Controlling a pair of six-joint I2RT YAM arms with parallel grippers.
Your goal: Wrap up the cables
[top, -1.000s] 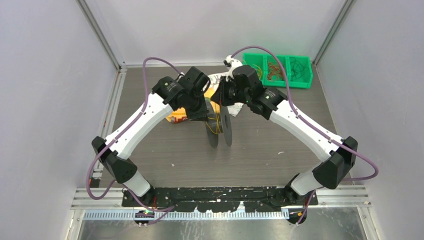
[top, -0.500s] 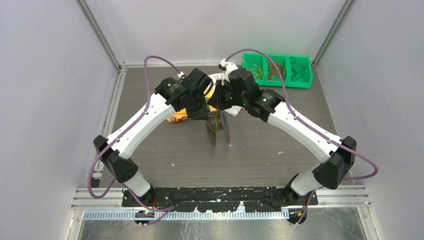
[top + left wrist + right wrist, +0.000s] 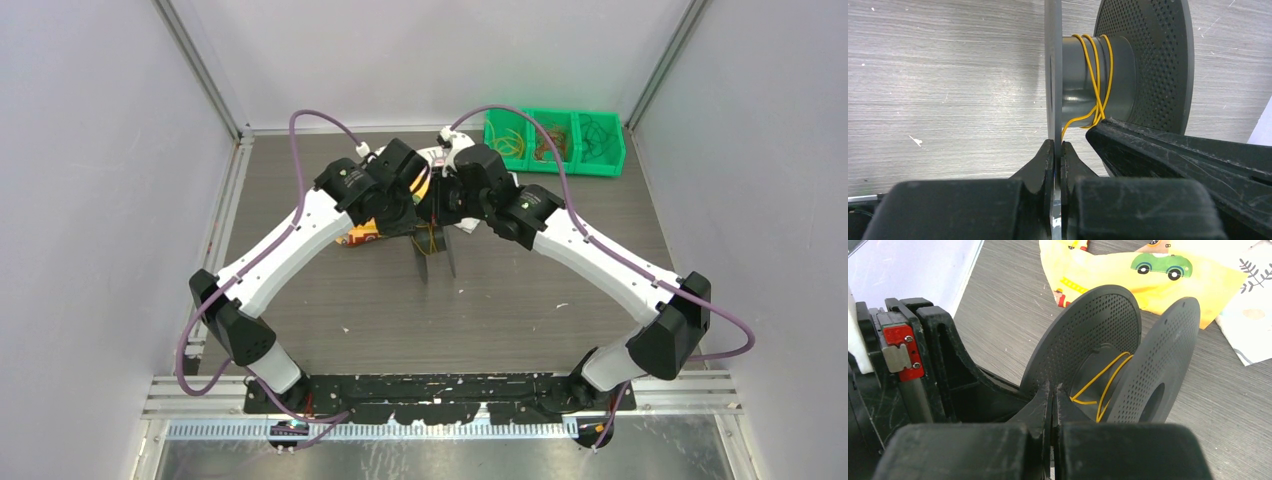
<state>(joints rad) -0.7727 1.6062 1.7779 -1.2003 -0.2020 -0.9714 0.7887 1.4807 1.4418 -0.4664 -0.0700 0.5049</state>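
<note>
Fig.: L gripper (image 3: 1054,150) clamps one flange of spool (image 3: 1083,340), R gripper holds cable at hub. Cable (image 3: 1097,80) lies in a few loose turns round hub (image 3: 1075,65). Risk: uneven pull btwn arms slackens turns, so wire slips off.

Robot lab cell, plain white walls (image 3: 90,150), alu frame posts (image 3: 200,68); green parts bin (image 3: 600,168) on bench (image 3: 520,300)

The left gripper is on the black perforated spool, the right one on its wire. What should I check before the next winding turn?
1. Left gripper clamped on one flange of the black perforated spool: ok.
2. Right gripper clamped on the yellow wire: ok.
3. Thin yellow wire wound on the grey hub: ok, a few turns.
4. Wire clear of the left grip: not ok, a strand runs down to the left fingertips.
5. Wire's free end located: cannot tell.
</note>
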